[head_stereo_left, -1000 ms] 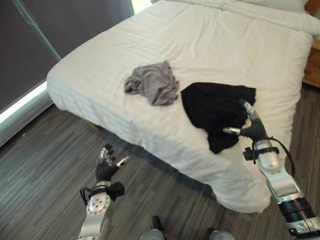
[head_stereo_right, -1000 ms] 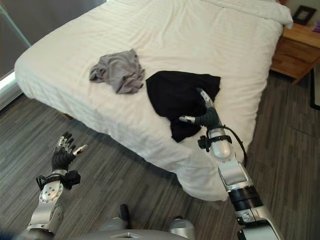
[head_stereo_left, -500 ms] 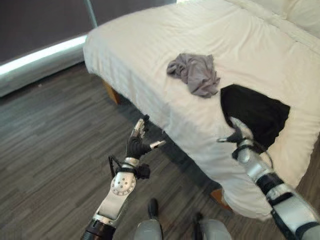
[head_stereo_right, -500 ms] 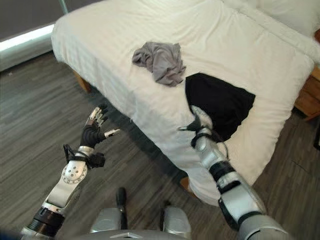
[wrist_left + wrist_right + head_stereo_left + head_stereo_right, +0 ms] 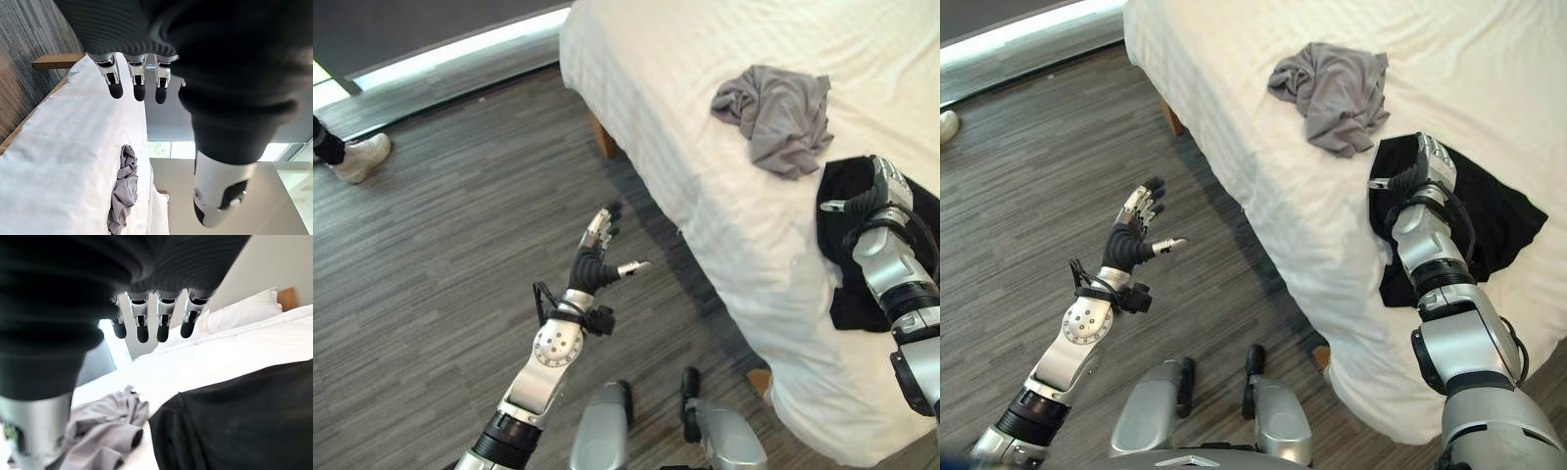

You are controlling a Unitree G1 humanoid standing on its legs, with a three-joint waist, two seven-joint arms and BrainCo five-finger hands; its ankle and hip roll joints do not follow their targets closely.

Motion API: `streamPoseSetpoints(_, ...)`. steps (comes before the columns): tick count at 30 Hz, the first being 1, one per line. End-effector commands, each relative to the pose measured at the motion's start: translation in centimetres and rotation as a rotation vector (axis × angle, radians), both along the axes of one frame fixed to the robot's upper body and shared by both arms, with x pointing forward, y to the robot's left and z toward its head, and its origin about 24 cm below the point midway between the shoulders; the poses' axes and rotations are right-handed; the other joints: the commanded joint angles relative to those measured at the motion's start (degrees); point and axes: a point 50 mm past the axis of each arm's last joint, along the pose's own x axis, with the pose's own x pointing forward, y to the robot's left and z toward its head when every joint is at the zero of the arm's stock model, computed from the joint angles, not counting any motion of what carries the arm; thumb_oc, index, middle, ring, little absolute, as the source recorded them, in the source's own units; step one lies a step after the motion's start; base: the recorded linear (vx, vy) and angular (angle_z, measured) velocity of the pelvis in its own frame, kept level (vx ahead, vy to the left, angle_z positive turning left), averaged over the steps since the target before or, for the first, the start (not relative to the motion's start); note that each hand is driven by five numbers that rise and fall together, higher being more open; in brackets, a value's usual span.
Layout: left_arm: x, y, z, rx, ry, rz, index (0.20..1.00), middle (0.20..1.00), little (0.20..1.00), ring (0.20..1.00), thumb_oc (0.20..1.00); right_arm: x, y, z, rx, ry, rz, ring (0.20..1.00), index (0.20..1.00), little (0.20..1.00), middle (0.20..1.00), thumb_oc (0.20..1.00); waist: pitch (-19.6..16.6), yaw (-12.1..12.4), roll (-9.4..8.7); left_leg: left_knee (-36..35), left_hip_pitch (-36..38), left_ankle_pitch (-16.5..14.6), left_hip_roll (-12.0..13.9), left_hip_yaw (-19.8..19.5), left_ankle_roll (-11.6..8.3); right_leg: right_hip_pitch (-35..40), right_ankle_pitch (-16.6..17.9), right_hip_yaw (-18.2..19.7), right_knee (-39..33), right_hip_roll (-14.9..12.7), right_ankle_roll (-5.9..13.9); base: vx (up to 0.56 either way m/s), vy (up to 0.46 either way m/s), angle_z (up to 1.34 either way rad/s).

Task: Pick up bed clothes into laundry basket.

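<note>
Black garment (image 5: 1489, 211) draping over bed (image 5: 1263, 186) edge

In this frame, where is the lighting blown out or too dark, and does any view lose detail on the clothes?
Left eye view: the white bed washes out towards its far part; the grey garment keeps its folds, while the black garment reads as a flat dark patch. Right wrist view: the right hand is a dark mass close up. Left wrist view: the window is bright behind the left hand.
</note>
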Motion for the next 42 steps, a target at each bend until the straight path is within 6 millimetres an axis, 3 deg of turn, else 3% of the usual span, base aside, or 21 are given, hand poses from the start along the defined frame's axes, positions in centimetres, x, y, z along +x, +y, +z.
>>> streamPoseSetpoints(1,-1.5,-0.1,0.3,0.027,-0.032,-0.054,1.000,1.000,1.000,1.000,1.000,-1.1,-1.8,-0.1,-0.101,-0.005,-0.032,1.000,1.000,1.000,1.000,1.000,-3.51,-0.86,-0.90,-11.87,-0.32,-6.97,4.23,-0.94,1.01,4.37,0.22,2.12,-10.01,-0.03,5.60,0.36,0.200,-0.24)
streamPoseSetpoints(2,-1.5,1.0,-0.8,0.087,0.015,-0.023,1.000,1.000,1.000,1.000,1.000,-1.4,-2.5,-0.3,-0.112,0.025,-0.042,1.000,1.000,1.000,1.000,1.000,-4.66,-1.19,0.87,-21.07,2.97,-7.31,4.96,-1.75,1.48,4.21,-1.43,2.53,-10.01,1.42,6.41,0.37,0.198,0.00)
streamPoseSetpoints(3,-1.5,0.9,-1.0,0.087,0.026,-0.046,1.000,1.000,1.000,1.000,1.000,-2.1,-3.6,-0.9,-0.090,0.067,-0.058,1.000,1.000,1.000,1.000,1.000,-5.38,-2.32,2.04,-28.50,8.80,-5.98,5.05,0.07,1.64,4.64,-2.26,2.66,-9.85,1.69,6.26,0.30,0.145,-0.10)
streamPoseSetpoints(7,-1.3,0.4,-0.1,0.098,-0.011,-0.081,1.000,1.000,1.000,1.000,1.000,-1.2,-4.3,2.6,-0.169,0.030,-0.085,1.000,1.000,1.000,1.000,1.000,-5.76,-3.61,2.04,-29.87,11.33,-6.44,3.01,3.41,2.07,4.12,-0.44,2.97,-9.79,0.00,6.57,0.06,0.077,-0.30)
streamPoseSetpoints(8,-1.3,0.4,-0.1,0.096,-0.012,-0.079,1.000,1.000,1.000,1.000,1.000,-1.1,-4.2,2.7,-0.171,0.029,-0.084,1.000,1.000,1.000,1.000,1.000,-5.77,-3.52,2.05,-30.09,11.47,-6.41,2.97,3.70,2.13,4.02,-0.41,3.24,-9.78,-0.05,6.64,0.05,0.165,-0.38)
streamPoseSetpoints(10,-1.2,1.1,-0.1,0.134,-0.025,-0.050,1.000,1.000,1.000,1.000,1.000,0.2,-2.6,4.3,-0.218,0.004,-0.033,1.000,1.000,1.000,1.000,1.000,-6.43,-3.72,2.79,-33.60,14.48,-7.61,3.05,9.79,2.88,2.75,1.54,4.35,-9.99,-1.78,9.19,-0.02,0.166,-0.91)
streamPoseSetpoints(11,-0.7,1.9,0.6,0.151,-0.051,-0.020,1.000,1.000,1.000,1.000,1.000,1.2,-1.3,6.6,-0.239,-0.048,-0.007,1.000,1.000,1.000,1.000,1.000,-5.14,-2.83,2.60,-34.86,15.26,-7.57,4.25,14.83,2.22,-1.80,4.86,-0.33,-7.81,-2.93,10.47,-0.17,0.007,-1.51)
streamPoseSetpoints(12,-0.4,2.1,1.0,0.164,-0.069,-0.017,1.000,1.000,1.000,1.000,1.000,1.3,-1.4,7.7,-0.242,-0.072,-0.012,1.000,1.000,1.000,1.000,1.000,-4.81,-2.81,2.34,-35.16,15.25,-7.47,4.72,16.04,2.04,-4.20,5.31,-2.55,-6.78,-2.85,10.51,-0.16,-0.083,-1.86)
streamPoseSetpoints(13,-0.2,1.9,1.2,0.172,-0.081,-0.023,1.000,1.000,1.000,1.000,1.000,1.2,-1.9,8.4,-0.244,-0.081,-0.029,1.000,1.000,1.000,1.000,1.000,-4.31,-3.08,1.87,-34.61,15.01,-7.37,4.80,16.38,1.95,-5.68,5.23,-2.90,-6.65,-2.48,10.22,-0.01,-0.090,-1.30)
streamPoseSetpoints(14,1.1,3.6,0.9,0.163,-0.056,0.053,1.000,1.000,1.000,1.000,1.000,1.5,-1.2,9.3,-0.237,-0.122,-0.011,1.000,1.000,1.000,1.000,1.000,-3.65,-3.23,2.09,-33.60,14.51,-7.65,5.01,16.45,1.68,-6.47,5.09,-2.86,-6.63,-2.54,10.09,0.01,-0.054,-1.13)
streamPoseSetpoints(16,2.0,1.4,1.4,0.155,-0.104,0.036,1.000,1.000,1.000,1.000,1.000,1.7,-1.6,9.3,-0.209,-0.107,-0.080,1.000,1.000,1.000,1.000,1.000,-2.69,-2.86,2.00,-32.83,13.25,-7.27,5.02,16.08,1.60,-7.82,5.52,-3.55,-7.05,-2.81,9.72,-0.01,-0.081,-0.40)
streamPoseSetpoints(20,2.8,-0.4,1.5,0.146,-0.113,-0.007,1.000,1.000,1.000,1.000,1.000,1.2,-3.6,10.5,-0.212,-0.091,-0.170,1.000,1.000,1.000,1.000,1.000,-0.62,-2.79,2.88,-32.62,10.29,-5.64,5.37,14.55,0.83,-9.74,5.94,-4.72,-7.56,-2.84,9.96,-0.01,-0.119,0.16)
streamPoseSetpoints(26,3.3,-1.9,1.7,0.146,-0.136,-0.036,1.000,1.000,1.000,1.000,1.000,0.5,-5.1,12.9,-0.239,-0.127,-0.229,1.000,1.000,1.000,1.000,1.000,1.25,-3.09,5.60,-33.81,7.03,-3.34,5.67,14.39,-0.10,-12.17,6.22,-5.77,-8.42,-3.01,10.41,-0.04,-0.061,0.11)
streamPoseSetpoints(29,3.8,-2.6,2.7,0.115,-0.170,-0.053,1.000,1.000,1.000,1.000,1.000,0.0,-5.4,15.7,-0.290,-0.192,-0.240,1.000,1.000,1.000,1.000,1.000,2.83,-3.06,8.18,-33.81,4.19,-2.57,5.45,13.89,-0.59,-14.65,6.17,-5.50,-8.26,-3.13,10.74,-0.08,-0.050,0.00)
streamPoseSetpoints(30,4.1,-2.8,3.1,0.106,-0.182,-0.057,1.000,1.000,1.000,1.000,1.000,0.1,-5.2,16.1,-0.286,-0.204,-0.232,0.235,0.235,0.235,0.235,0.235,3.17,-3.01,8.83,-33.60,3.32,-2.30,5.28,13.95,-0.68,-15.24,6.20,-5.50,-8.23,-3.31,10.75,-0.08,-0.033,0.02)
streamPoseSetpoints(32,4.4,-3.1,3.3,0.098,-0.185,-0.055,1.000,1.000,1.000,1.000,1.000,0.2,-5.0,16.4,-0.276,-0.208,-0.221,0.200,0.200,0.200,0.200,0.200,3.34,-3.14,9.42,-33.76,2.70,-1.79,5.15,14.17,-0.72,-16.18,6.53,-5.59,-8.04,-3.63,10.75,-0.05,-0.030,0.04)
streamPoseSetpoints(33,4.7,-3.7,3.1,0.106,-0.177,-0.063,1.000,1.000,1.000,1.000,1.000,0.7,-4.3,16.5,-0.256,-0.190,-0.196,0.200,0.200,0.200,0.200,0.200,3.30,-3.67,10.55,-33.76,2.24,-1.74,5.32,13.90,-0.93,-16.93,6.10,-5.70,-7.59,-3.72,10.82,-0.04,-0.037,0.02)
streamPoseSetpoints(37,5.2,-3.9,4.1,0.109,-0.209,-0.067,1.000,1.000,1.000,1.000,1.000,1.5,-2.9,15.9,-0.177,-0.199,-0.129,0.200,0.200,0.200,0.200,0.200,2.92,-4.52,11.01,-32.92,2.64,-1.81,5.80,14.19,-1.22,-16.34,5.81,-5.29,-7.41,-3.62,10.56,-0.01,-0.009,0.00)
streamPoseSetpoints(38,5.6,-3.7,6.2,0.159,-0.309,-0.049,1.000,1.000,1.000,1.000,1.000,2.0,-2.0,14.6,-0.118,-0.212,-0.082,0.200,0.200,0.200,0.200,0.200,2.23,-5.38,10.94,-32.43,3.89,-2.37,6.11,14.56,-1.37,-15.22,5.51,-5.02,-7.31,-3.38,10.37,0.00,0.000,0.00)
streamPoseSetpoints(40,6.0,-3.6,8.3,0.199,-0.407,0.002,1.000,1.000,1.000,1.000,1.000,2.5,-0.6,11.0,-0.015,-0.201,-0.016,0.200,0.200,0.200,0.200,0.200,1.37,-6.49,10.57,-31.98,6.33,-3.38,6.43,15.27,-1.35,-13.25,5.20,-4.82,-7.32,-3.23,10.09,0.06,0.003,0.01)
streamPoseSetpoints(42,6.3,-2.6,10.5,0.212,-0.497,0.087,1.000,1.000,1.000,1.000,1.000,2.0,0.6,5.6,0.140,-0.168,0.033,0.200,0.200,0.200,0.200,0.200,0.04,-8.09,10.04,-31.81,9.41,-4.70,6.60,16.16,-1.21,-10.58,4.90,-4.45,-7.73,-3.06,9.82,0.10,0.008,0.00)
